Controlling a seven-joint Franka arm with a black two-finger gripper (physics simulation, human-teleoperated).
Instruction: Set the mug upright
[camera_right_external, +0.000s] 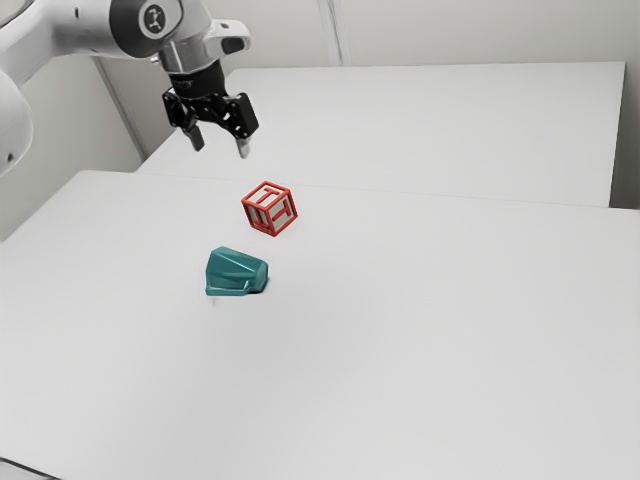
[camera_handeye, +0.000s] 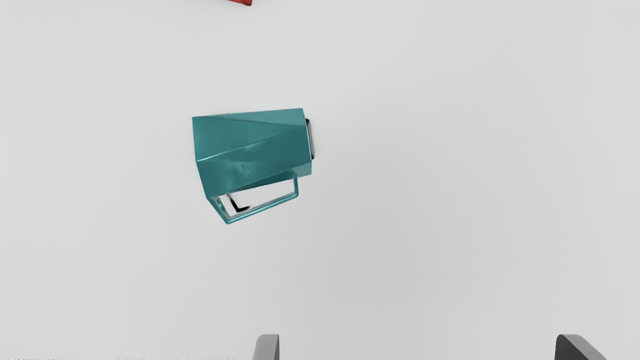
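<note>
My gripper (camera_right_external: 220, 147) hangs well above the table in the exterior view, higher in that picture than the teal mug (camera_right_external: 235, 272). The mug lies on its side on the white surface, its narrower end toward the exterior view's right. From the wrist camera the mug (camera_handeye: 252, 150) shows its faceted side, with its angular handle (camera_handeye: 262, 208) on the side nearer my fingers. My gripper (camera_handeye: 417, 345) is open, its two fingertips far apart with nothing between them. The inside of the mug is hidden.
A red-edged cube with white faces (camera_right_external: 270, 208) rests close to the mug, a bit farther back in the exterior view; its red edge (camera_handeye: 242, 1) also appears in the wrist view. The white table (camera_right_external: 420, 330) extends around both, with another white surface (camera_right_external: 430, 130) behind.
</note>
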